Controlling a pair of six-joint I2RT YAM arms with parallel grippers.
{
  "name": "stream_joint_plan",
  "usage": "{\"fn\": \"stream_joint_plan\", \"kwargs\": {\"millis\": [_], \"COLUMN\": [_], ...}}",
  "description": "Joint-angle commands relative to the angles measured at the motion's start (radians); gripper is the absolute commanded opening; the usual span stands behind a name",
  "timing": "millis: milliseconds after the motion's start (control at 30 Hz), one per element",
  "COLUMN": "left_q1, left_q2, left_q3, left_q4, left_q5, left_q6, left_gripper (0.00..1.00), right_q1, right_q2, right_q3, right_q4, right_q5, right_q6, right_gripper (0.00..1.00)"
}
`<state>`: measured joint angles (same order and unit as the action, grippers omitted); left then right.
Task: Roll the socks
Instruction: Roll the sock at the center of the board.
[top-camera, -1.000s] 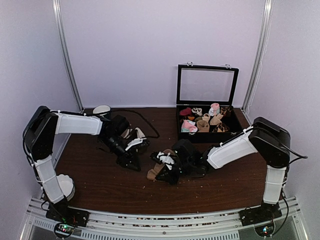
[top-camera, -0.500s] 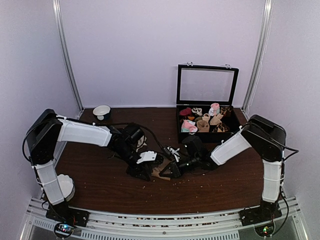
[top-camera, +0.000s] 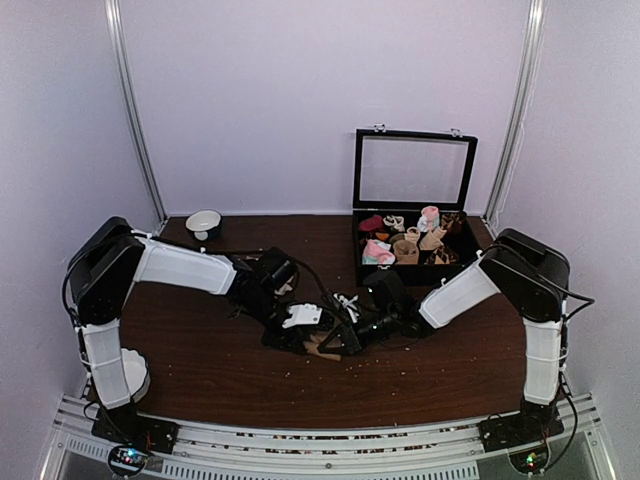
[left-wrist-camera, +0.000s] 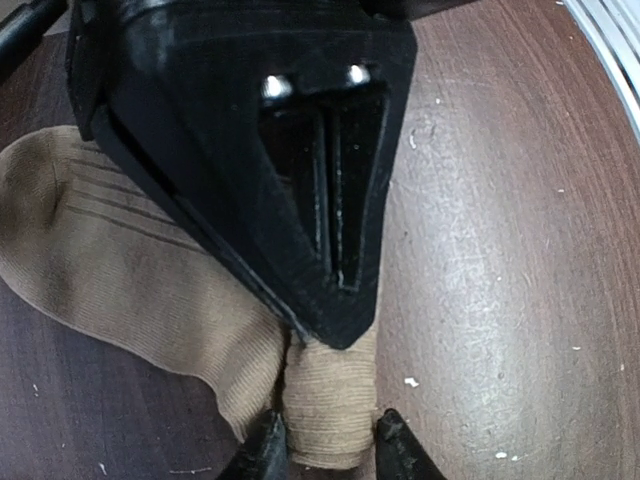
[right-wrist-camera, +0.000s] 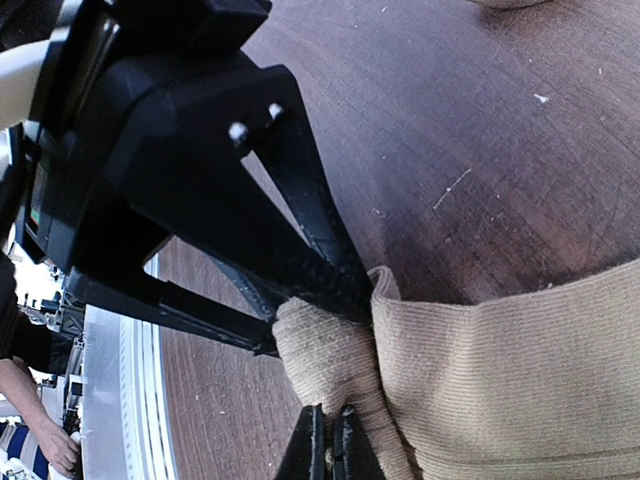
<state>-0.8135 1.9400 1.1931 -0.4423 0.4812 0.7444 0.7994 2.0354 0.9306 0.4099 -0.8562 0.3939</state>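
At frame centre on the counter (top-camera: 200, 372), left pincer (left-wrist-camera: 330, 452) had swung in from upper left and grasped the socks (left-wrist-camera: 120, 250) at their rolled end, right pincer (right-wrist-camera: 330, 452) clenched on them too, so rolling looked underway.

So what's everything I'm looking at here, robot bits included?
socks: apparently one pair, tan, mid-table, one end rolled
box: one, black, lid up, back right
sock bundles: several, pink, white, tan, inside box
bowl: one, white, back left
round object: one, white, near left edge
table: one, dark brown, crumb-speckled
left arm: one, white and black, jaws closed around the rolled end
right arm: one, white and black, jaws pinched shut on the socks
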Motion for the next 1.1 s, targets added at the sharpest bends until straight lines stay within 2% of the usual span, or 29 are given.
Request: {"fn": "stream_joint_plan", "kwargs": {"millis": [0, 133, 267, 333, 400, 533, 700, 933, 1067], "left_q1": [-0.015, -0.029, -0.029, -0.026, -0.018, 0.016, 0.051, 0.056, 0.056], "left_q2": [0.015, 0.021, 0.046, 0.061, 0.070, 0.104, 0.142, 0.144, 0.177], "left_q3": [0.029, 0.026, 0.058, 0.073, 0.071, 0.069, 0.086, 0.133, 0.192], "left_q4": [0.002, -0.013, -0.069, -0.110, -0.132, -0.191, -0.298, -0.424, -0.496], "left_q5": [0.006, 0.023, 0.054, 0.079, 0.097, 0.135, 0.182, 0.205, 0.242], "left_q6": [0.034, 0.034, -0.031, -0.079, -0.136, -0.234, -0.290, -0.318, -0.317], "left_gripper": [0.30, 0.19, 0.07, 0.03, 0.00, 0.00, 0.00, 0.00, 0.00], "right_q1": [-0.008, -0.009, -0.006, 0.000, 0.008, 0.036, 0.069, 0.172, 0.253], "right_q2": [0.075, 0.074, 0.044, 0.003, -0.038, -0.113, -0.165, -0.357, -0.405], "right_q3": [-0.029, -0.023, -0.032, -0.052, -0.075, -0.129, -0.160, -0.315, -0.336], "right_q4": [-0.179, -0.186, -0.174, -0.159, -0.140, -0.102, -0.122, -0.044, -0.078], "right_q5": [0.076, 0.070, 0.088, 0.122, 0.147, 0.192, 0.273, 0.511, 0.637], "right_q6": [-0.014, -0.022, -0.050, -0.079, -0.111, -0.172, -0.246, -0.421, -0.531], "right_gripper": [0.00, 0.00, 0.01, 0.15, 0.23, 0.31, 0.33, 0.38, 0.39]}}
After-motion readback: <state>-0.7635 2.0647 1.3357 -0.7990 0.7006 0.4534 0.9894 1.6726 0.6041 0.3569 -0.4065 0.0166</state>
